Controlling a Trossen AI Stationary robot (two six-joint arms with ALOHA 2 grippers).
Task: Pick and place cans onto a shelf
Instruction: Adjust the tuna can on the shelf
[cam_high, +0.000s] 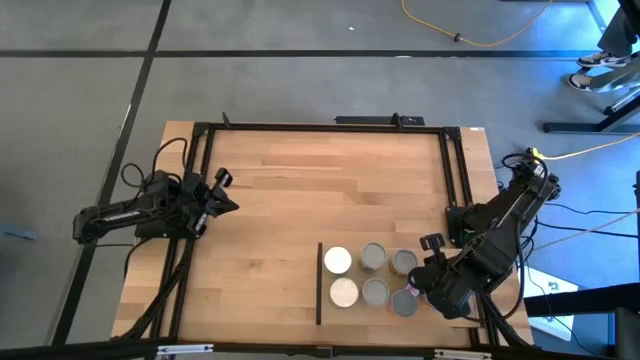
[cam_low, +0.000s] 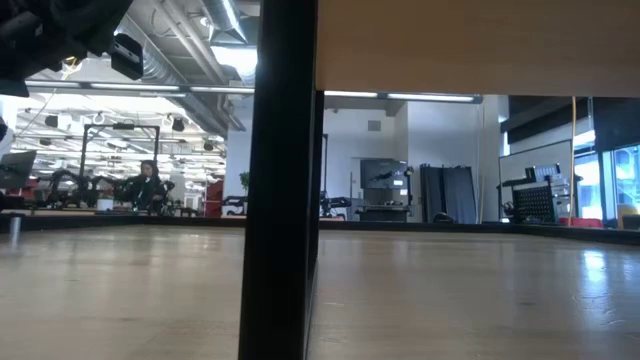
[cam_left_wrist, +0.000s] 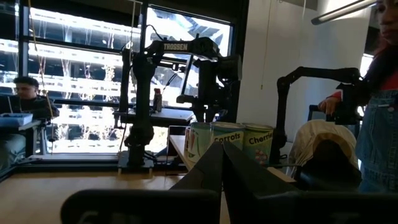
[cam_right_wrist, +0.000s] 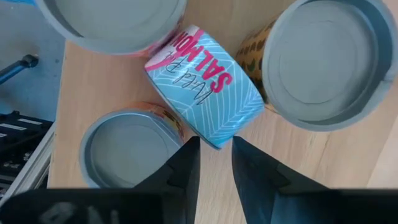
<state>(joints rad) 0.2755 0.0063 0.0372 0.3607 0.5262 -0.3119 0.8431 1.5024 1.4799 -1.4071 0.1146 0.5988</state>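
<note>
Writing: you can read "SALMON" in pink on the blue can (cam_right_wrist: 205, 84) lying on its side; far off, cans (cam_left_wrist: 229, 142) say "Carrots" and "Cherries"; an arm behind them says "TROSSEN"
Right gripper (cam_right_wrist: 214, 163): your fingers stand a little apart and hold nothing; the blue can is just past the tips
Cans: six sit on the shelf (cam_high: 350, 312) at the table's near right
Left gripper (cam_high: 224, 200): shut, waiting at the table's left edge
</note>
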